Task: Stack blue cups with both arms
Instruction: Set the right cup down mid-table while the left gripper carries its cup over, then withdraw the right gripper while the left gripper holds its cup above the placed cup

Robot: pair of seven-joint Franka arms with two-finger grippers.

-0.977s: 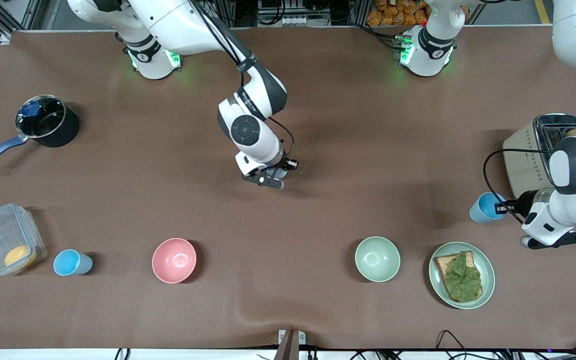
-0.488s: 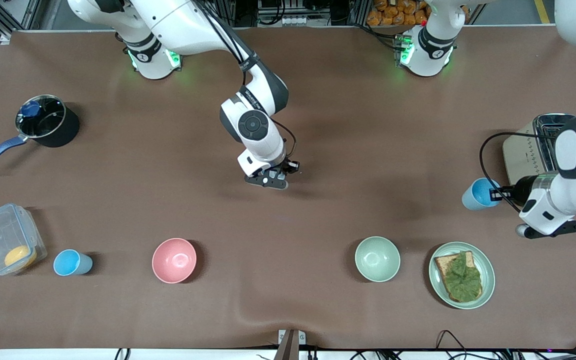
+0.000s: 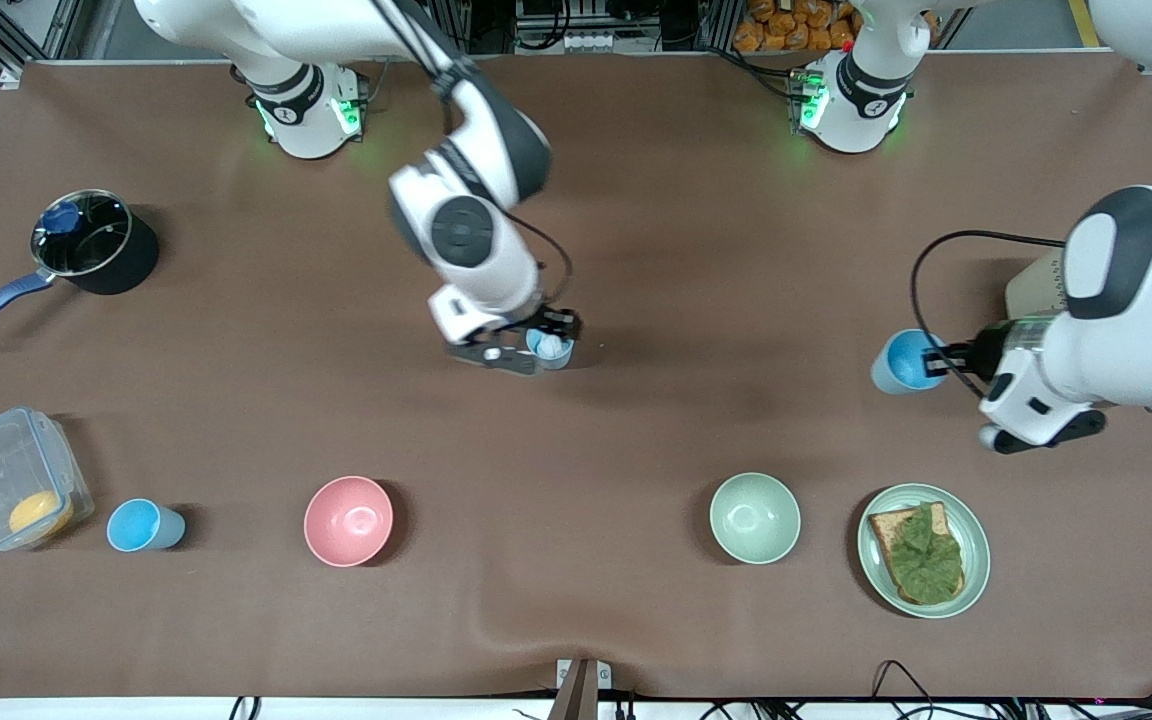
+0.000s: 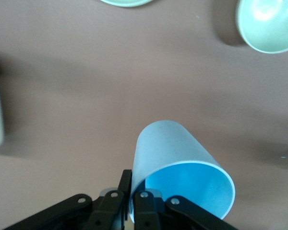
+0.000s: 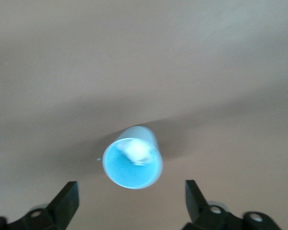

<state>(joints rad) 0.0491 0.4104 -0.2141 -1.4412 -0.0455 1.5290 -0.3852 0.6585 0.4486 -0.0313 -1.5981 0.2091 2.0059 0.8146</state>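
One blue cup [image 3: 550, 349] stands upright mid-table; it also shows in the right wrist view [image 5: 133, 158]. My right gripper [image 3: 521, 352] [image 5: 129, 191] is open just above it, one finger to each side, not touching. My left gripper [image 3: 936, 362] [image 4: 133, 189] is shut on the rim of a second blue cup [image 3: 901, 362] [image 4: 182, 160] and holds it tilted in the air over bare table, beside the toaster. A third blue cup [image 3: 141, 525] stands next to the plastic box at the right arm's end.
A pink bowl [image 3: 348, 520] and a pale green bowl [image 3: 754, 517] [image 4: 269, 26] sit near the front camera. A green plate [image 3: 976, 560] holds toast and lettuce. A toaster [image 3: 1031, 290], a black pot [image 3: 94, 245] and a plastic box [image 3: 11, 480] stand at the ends.
My left arm has carried its cup away from the toaster toward the middle of the table. My right arm has opened its gripper and risen, and the mid-table cup now shows beside its gripper.
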